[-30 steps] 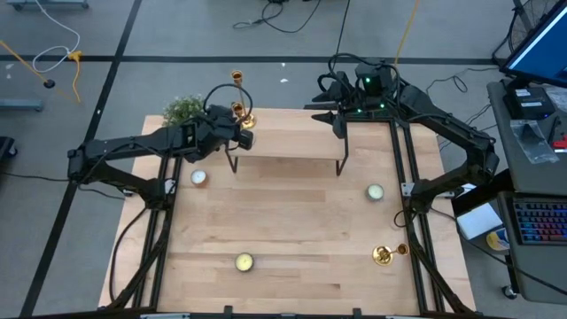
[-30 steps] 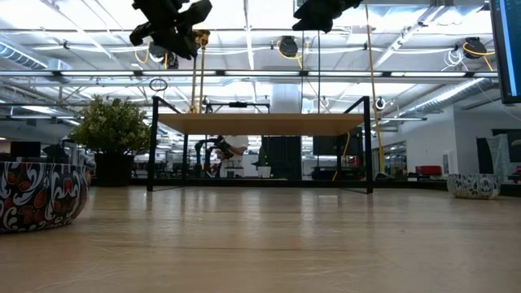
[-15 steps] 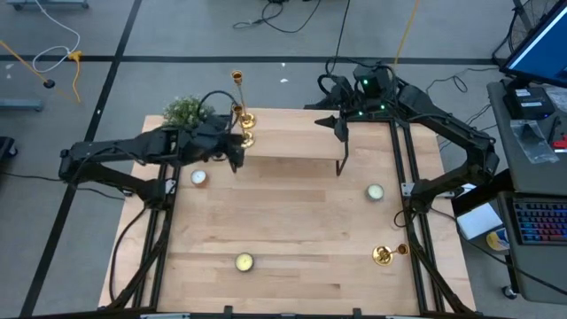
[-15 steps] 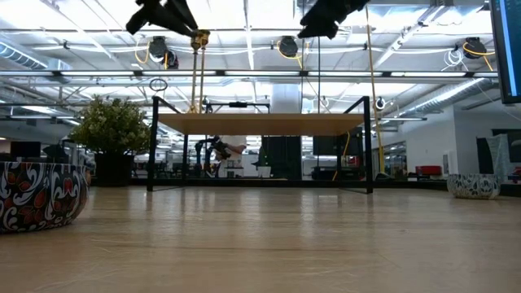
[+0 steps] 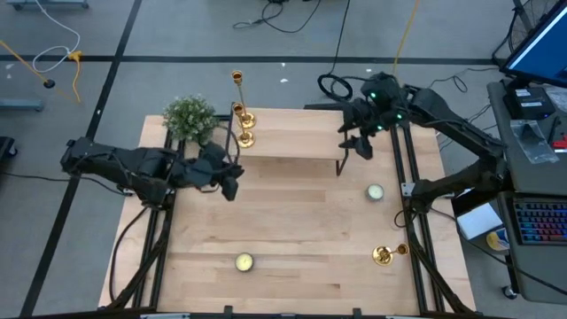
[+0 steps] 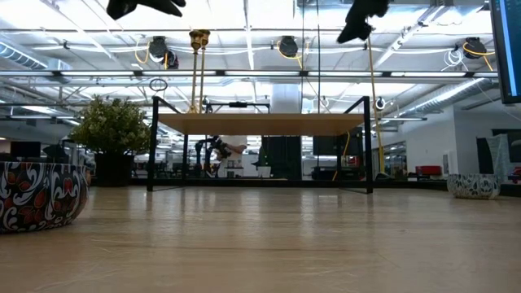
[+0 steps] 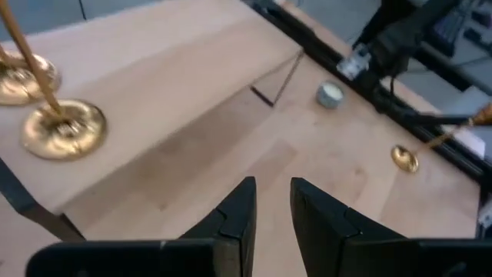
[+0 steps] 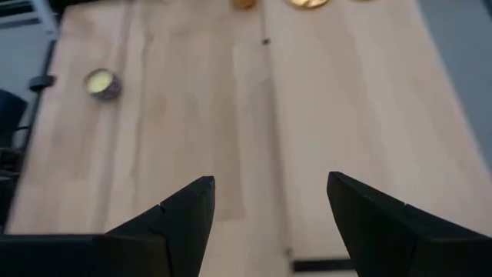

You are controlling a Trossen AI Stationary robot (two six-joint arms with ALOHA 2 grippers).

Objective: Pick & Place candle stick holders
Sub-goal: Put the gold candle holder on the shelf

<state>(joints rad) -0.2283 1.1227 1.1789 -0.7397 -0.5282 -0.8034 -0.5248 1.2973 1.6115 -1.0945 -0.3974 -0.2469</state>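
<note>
Two gold candle stick holders (image 5: 239,106) stand upright on their round bases (image 7: 65,127) on the raised wooden shelf's far left part. A third candle stick holder (image 5: 388,254) lies on its side on the table near the right front. My left gripper (image 5: 232,186) hangs above the table just in front of the shelf's left end. Its fingers are a narrow gap apart (image 7: 273,192), with nothing between them. My right gripper (image 5: 363,149) hovers over the shelf's right end, open wide (image 8: 270,188) and empty.
The low shelf (image 5: 288,142) on thin black legs spans the table's far part. A green plant (image 5: 188,115) stands at the far left corner. Tin candles sit at the right (image 5: 375,191) and the near middle (image 5: 244,261). A patterned bowl (image 6: 41,195) shows at the low view's left.
My left gripper has drawn back from the two standing holders toward the table's near edge, swinging its wrist round; its finger gap is unchanged. My right gripper has moved toward the right and near edges and tipped further down. The holders have stayed put.
</note>
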